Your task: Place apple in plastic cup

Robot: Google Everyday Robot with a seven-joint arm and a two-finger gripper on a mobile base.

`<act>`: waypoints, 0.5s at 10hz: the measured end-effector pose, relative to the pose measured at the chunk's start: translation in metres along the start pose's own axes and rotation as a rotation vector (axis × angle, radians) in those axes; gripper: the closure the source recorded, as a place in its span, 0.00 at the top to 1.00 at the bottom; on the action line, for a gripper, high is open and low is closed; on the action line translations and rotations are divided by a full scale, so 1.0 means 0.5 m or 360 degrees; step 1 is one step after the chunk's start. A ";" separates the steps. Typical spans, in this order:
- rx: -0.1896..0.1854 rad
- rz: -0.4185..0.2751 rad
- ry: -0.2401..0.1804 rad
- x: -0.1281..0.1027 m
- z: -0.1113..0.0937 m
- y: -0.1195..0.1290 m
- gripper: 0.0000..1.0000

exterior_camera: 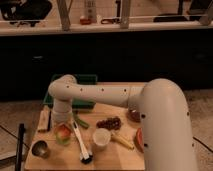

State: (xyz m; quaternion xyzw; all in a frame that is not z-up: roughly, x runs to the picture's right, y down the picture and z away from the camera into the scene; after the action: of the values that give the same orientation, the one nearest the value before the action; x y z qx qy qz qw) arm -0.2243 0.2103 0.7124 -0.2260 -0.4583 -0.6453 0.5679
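The apple (62, 131), red with a yellow-orange patch, hangs from my gripper at the mouth of the pale green plastic cup (63, 140) at the front left of the wooden table (60, 161). My gripper (61, 121) hangs at a tilt from the white arm, directly over the apple and at its top. The wrist hides part of it.
A shiny metal cup (40, 148) stands left of the plastic cup and a white cup (101, 138) to its right. A white utensil with a dark brush end (81, 146), a grape bunch (108, 122), a yellow piece (122, 141), red items (140, 139) and a green basket (76, 102) surround them.
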 end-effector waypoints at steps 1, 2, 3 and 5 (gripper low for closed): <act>0.0002 -0.0003 -0.0001 0.000 0.000 -0.001 0.00; 0.0002 -0.0005 -0.0007 0.000 0.000 -0.003 0.01; 0.0006 -0.0005 -0.0013 0.001 0.000 -0.005 0.09; 0.0004 -0.0004 -0.0021 0.001 0.000 -0.007 0.28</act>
State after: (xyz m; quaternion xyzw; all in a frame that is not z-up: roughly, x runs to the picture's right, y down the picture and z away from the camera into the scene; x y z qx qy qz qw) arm -0.2278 0.2100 0.7116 -0.2289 -0.4631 -0.6439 0.5644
